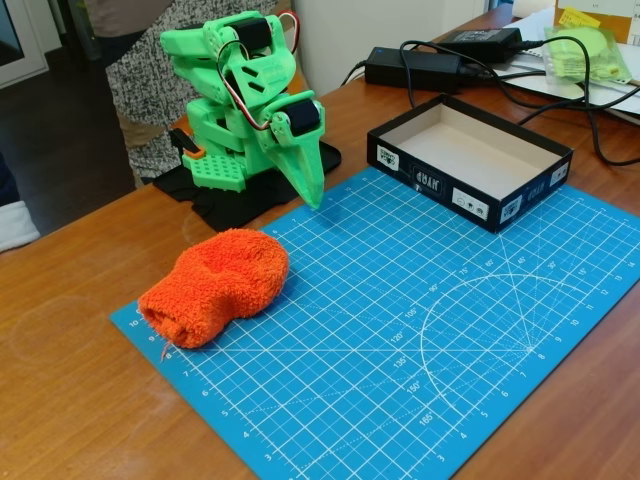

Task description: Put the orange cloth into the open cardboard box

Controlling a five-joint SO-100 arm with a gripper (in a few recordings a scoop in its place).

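Note:
The orange cloth (pixel 216 285), a fluffy lumpy bundle, lies on the left corner of the blue cutting mat (pixel 400 330). The open cardboard box (pixel 470 160), black outside and pale inside, stands empty at the mat's far right edge. My green arm is folded up at the back left, and its gripper (pixel 313 192) points down over the mat's far edge, shut with nothing in it. The gripper hangs well behind the cloth and to the left of the box.
Two black power adapters (pixel 412 66) with trailing cables lie behind the box. A plastic bag with green contents (pixel 590 50) sits at the far right. A person (pixel 150 90) stands behind the arm. The wooden table (pixel 70 400) surrounds the mat.

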